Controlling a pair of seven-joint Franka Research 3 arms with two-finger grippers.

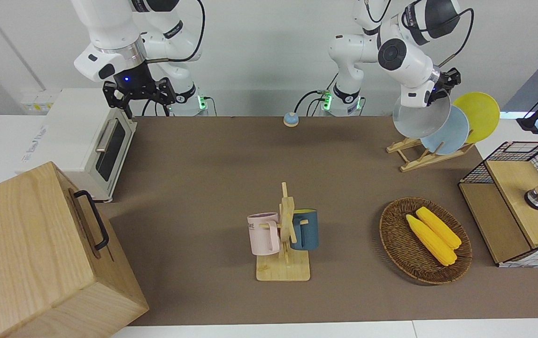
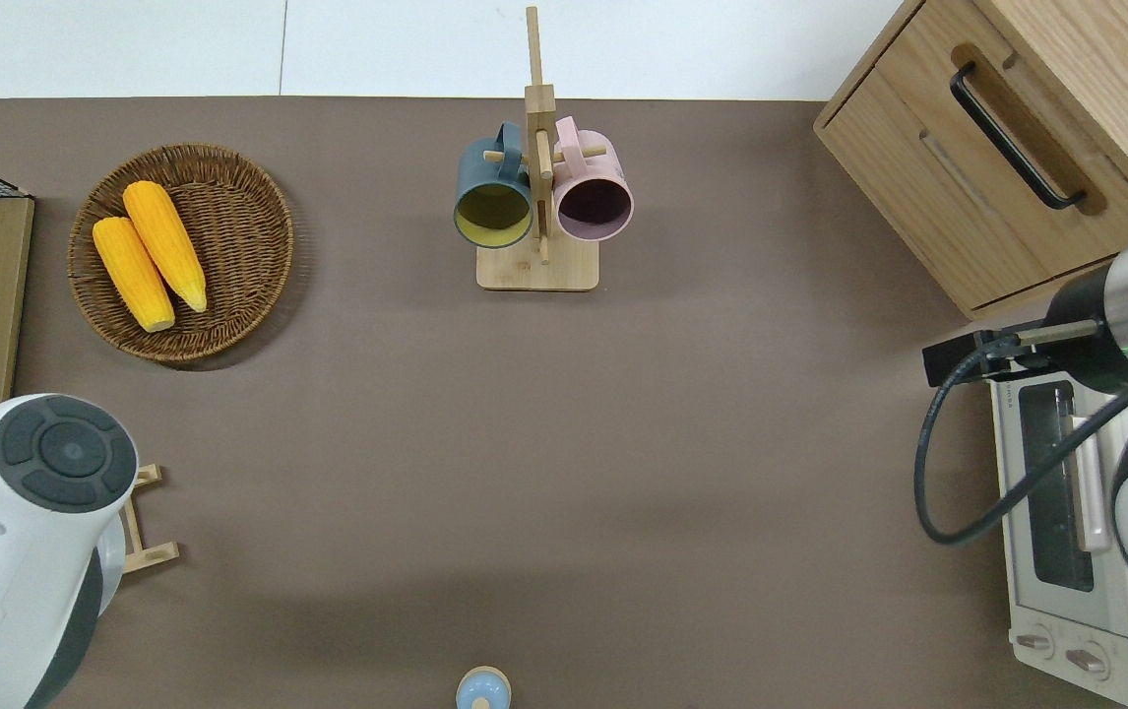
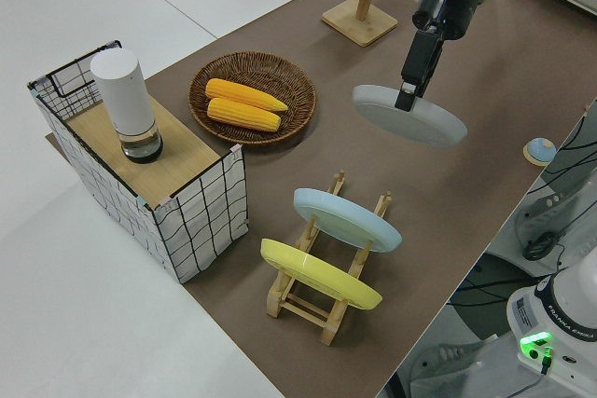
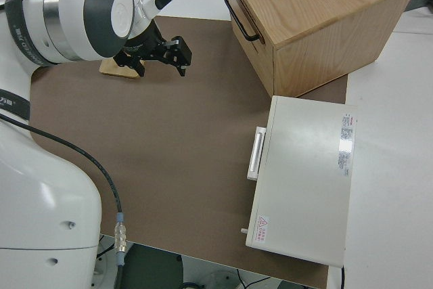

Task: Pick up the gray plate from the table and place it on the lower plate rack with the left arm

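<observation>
Gray plate (image 1: 420,119): held in the air by its rim, tilted, over the low end of the lower plate rack (image 1: 414,158) near the desk corner at the left arm's end, on the robots' edge; it does not yet sit in a slot.
Left gripper (image 3: 407,92): its fingers are closed on the plate's rim, the plate hanging slanted below them.
Step in hand: carrying done, by the look of it; the plate is being lined up with the free lowest slot.
Next move: probably lower the plate's bottom edge between the pegs beside the light-blue plate (image 1: 446,131), matching that plate's lean, then let go.
Materials and shapes: the gray plate is round, smooth and glossy with a shallow raised rim; the rack is pale bare wood, two slanted rails with upright pegs; the yellow plate (image 1: 479,115) fills the highest slot.
Right gripper (image 1: 138,94): parked, fingers spread, holding nothing.
</observation>
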